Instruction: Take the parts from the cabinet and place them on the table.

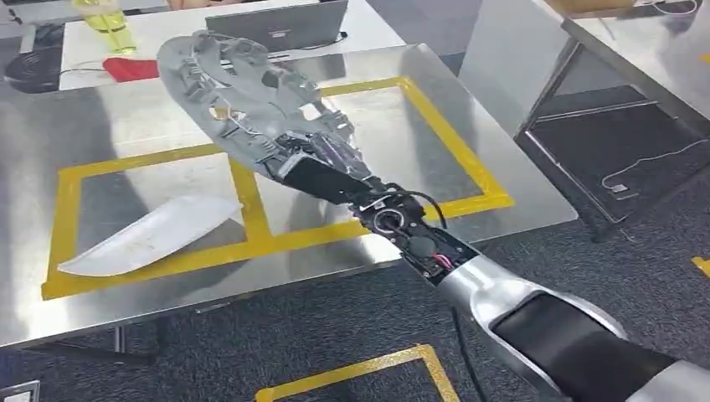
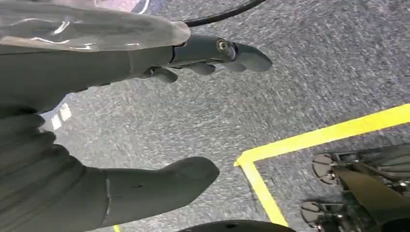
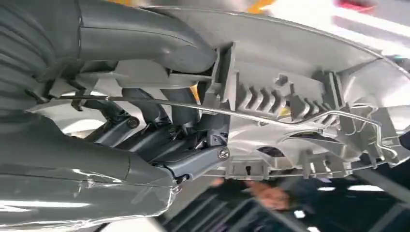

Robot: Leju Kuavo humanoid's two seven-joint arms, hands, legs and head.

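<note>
Grey ribbed part (image 1: 239,88) is held clamped in right hand (image 1: 322,163), above tabletop (image 1: 402,142). Left hand (image 2: 145,121) is spread, empty. Risk judged: off-centre grip; part may tilt, slip on release.

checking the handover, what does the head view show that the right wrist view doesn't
Head view alone: the steel table with its yellow tape squares, a white curved part lying in the left square, and a laptop behind. Right wrist view alone: the grey part's ribbed underside with a thin wire clip, close up. Both: the right hand gripping the grey part, above the table.
</note>
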